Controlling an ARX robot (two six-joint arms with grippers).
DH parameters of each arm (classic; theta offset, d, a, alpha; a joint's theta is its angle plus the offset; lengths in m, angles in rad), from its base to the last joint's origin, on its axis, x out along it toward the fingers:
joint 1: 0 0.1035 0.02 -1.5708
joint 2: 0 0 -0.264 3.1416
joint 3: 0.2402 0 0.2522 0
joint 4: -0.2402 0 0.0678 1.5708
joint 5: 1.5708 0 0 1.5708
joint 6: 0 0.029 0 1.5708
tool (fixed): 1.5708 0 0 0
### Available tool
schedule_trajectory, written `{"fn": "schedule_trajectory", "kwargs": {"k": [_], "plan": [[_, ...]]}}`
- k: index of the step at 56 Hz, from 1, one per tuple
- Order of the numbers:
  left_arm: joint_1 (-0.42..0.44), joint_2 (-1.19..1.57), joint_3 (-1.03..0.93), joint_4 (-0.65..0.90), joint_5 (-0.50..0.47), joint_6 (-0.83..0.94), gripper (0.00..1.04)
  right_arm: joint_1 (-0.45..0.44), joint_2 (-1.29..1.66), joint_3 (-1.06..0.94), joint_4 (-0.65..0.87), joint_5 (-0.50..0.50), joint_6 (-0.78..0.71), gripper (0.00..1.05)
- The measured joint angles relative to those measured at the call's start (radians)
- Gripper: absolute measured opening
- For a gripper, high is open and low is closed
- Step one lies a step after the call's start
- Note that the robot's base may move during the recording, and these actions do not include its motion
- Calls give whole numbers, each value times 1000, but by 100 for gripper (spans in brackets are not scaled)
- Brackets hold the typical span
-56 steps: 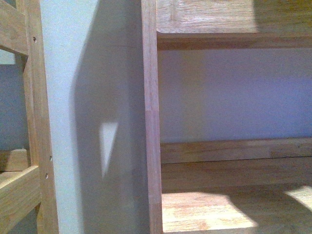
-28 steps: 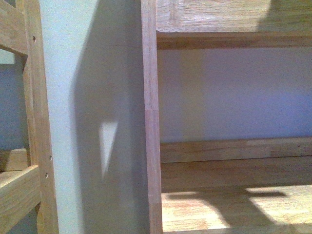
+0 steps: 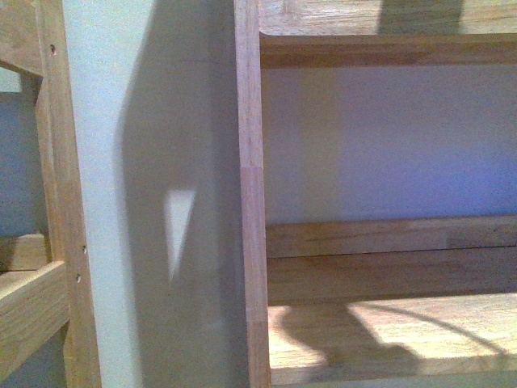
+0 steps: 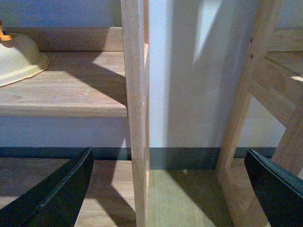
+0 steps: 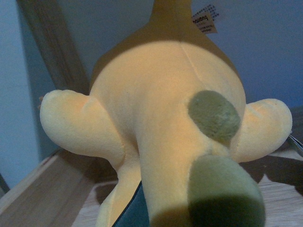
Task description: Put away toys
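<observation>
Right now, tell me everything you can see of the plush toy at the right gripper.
The plush toy fills the right wrist view: soft orange-yellow fabric, two rounded limbs out to the sides, olive-brown patches, a sewn label at its far end. It sits just above a wooden shelf board. A dark part shows under it; the grip itself is hidden.

The left gripper (image 4: pixel 168 189) has two black fingers (image 4: pixel 57 194) with smooth, matt surfaces and gently curved outer edges that taper toward the tips. In the right wrist view only a dark sliver of the right gripper (image 5: pixel 130 213) shows.
</observation>
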Motion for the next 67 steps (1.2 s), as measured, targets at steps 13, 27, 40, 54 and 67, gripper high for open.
{"fn": "schedule_trajectory", "kwargs": {"k": [13,27,40,54,67], "plan": [[0,0,0,0,0,0,98,29,18,3,-2,-29,47,7],[0,0,0,0,0,0,98,21,0,-50,13,-39,52,47],[0,0,0,0,0,0,98,21,-11,-78,34,-48,42,79],[0,0,0,0,0,0,98,43,-69,-130,99,11,-27,98],[0,0,0,0,0,0,98,33,-205,-217,172,193,-153,98]]}}
